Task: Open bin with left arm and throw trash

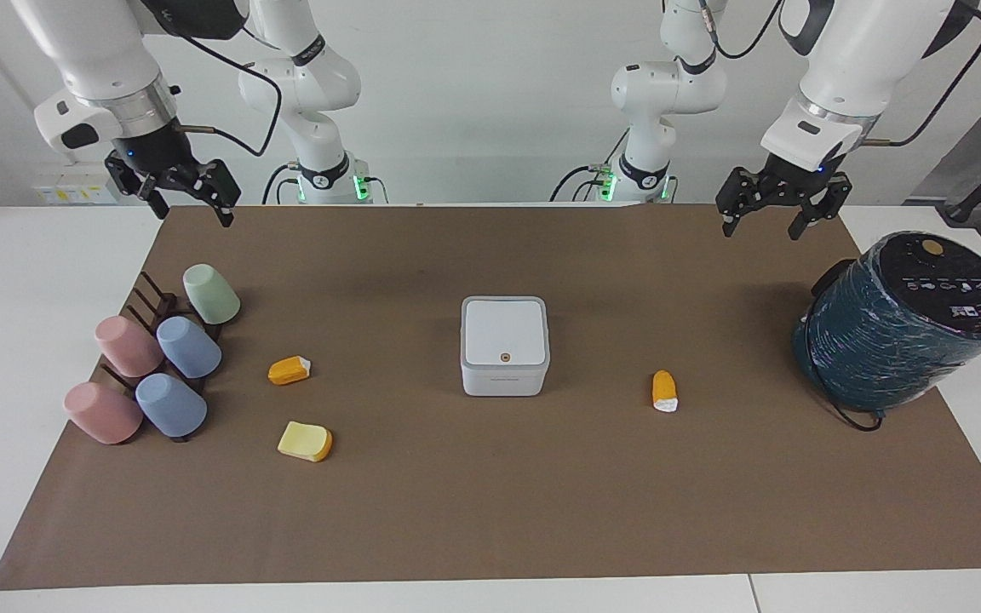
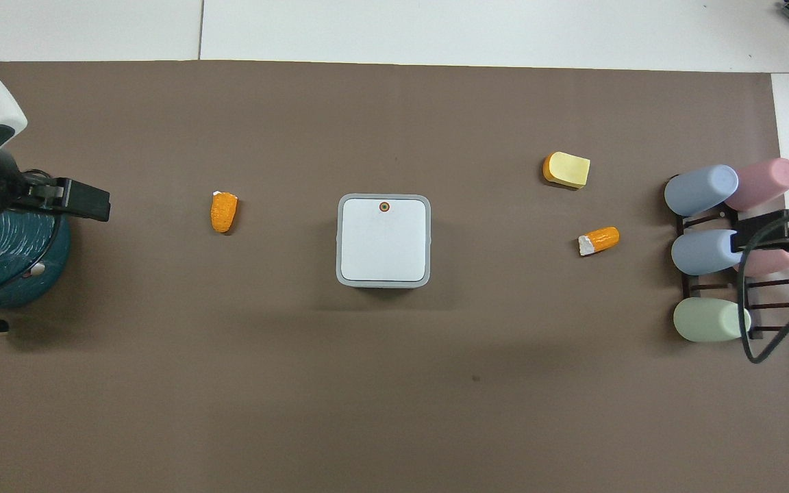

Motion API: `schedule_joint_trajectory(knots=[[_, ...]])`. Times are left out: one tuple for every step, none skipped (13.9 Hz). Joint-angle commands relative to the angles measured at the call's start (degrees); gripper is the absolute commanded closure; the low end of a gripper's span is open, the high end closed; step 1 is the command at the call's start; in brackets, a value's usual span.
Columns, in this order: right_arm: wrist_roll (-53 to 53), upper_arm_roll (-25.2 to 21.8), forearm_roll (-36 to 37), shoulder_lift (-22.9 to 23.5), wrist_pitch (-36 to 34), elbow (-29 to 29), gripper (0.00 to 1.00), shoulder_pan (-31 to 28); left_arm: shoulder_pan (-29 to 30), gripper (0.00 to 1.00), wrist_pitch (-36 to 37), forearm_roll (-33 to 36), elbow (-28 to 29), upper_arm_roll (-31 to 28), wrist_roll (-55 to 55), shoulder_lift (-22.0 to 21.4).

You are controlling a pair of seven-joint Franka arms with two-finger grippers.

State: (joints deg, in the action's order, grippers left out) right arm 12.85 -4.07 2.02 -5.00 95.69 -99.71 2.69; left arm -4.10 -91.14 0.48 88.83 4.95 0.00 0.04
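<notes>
The bin (image 1: 504,345) sits lid down at the middle of the brown mat (image 1: 490,511), well apart from both grippers. The left gripper (image 1: 776,226) hangs in the air with fingers spread and empty, toward the left arm's end from the bin; the right gripper (image 1: 188,204) hangs likewise toward the right arm's end. One orange stub (image 1: 664,391) lies beside the bin toward the left arm's end, the other stub (image 1: 289,369) and the yellow slice (image 1: 305,441) toward the right arm's end.

A smooth white plastic bin (image 1: 504,345) is set on a dull brown paper-like mat (image 1: 490,502), matt pastel cups (image 1: 188,346) are seen on a dark rack, and the teal cylinder (image 1: 882,340) looks wrapped in shiny film.
</notes>
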Motion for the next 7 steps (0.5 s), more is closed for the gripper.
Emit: schedule_joint_trajectory(knots=[[4.6,1.1,-0.8,-0.5,6.2,-5.9,0.00,-0.4,0.0,0.00,-1.2,0.7,2.0,-0.1,0.9,-1.5],[7.1,1.2,-0.8,1.0,7.8,-6.8,0.00,-0.4,0.0,0.00,-1.2,0.7,2.0,-0.1,0.9,-1.5],[9.4,1.3,-0.8,3.2,9.9,-7.3,0.00,0.3,0.0,0.00,-1.3,0.7,2.1,-0.1,0.9,-1.5],[11.6,1.3,-0.8,4.9,12.3,-7.9,0.00,1.7,0.0,0.00,-1.3,0.7,2.3,-0.1,0.9,-1.6],[12.9,1.3,-0.8,6.3,14.4,-8.6,0.00,2.0,0.0,0.00,-1.3,0.7,2.3,-0.1,0.9,-1.6],[14.3,1.3,-0.8,8.1,16.7,-8.8,0.00,2.2,0.0,0.00,-1.3,0.7,2.3,-0.1,0.9,-1.6],[16.7,1.3,-0.8,10.3,19.1,-9.4,0.00,2.4,-0.1,0.00,-1.4,0.6,2.4,-0.1,0.8,-1.6]])
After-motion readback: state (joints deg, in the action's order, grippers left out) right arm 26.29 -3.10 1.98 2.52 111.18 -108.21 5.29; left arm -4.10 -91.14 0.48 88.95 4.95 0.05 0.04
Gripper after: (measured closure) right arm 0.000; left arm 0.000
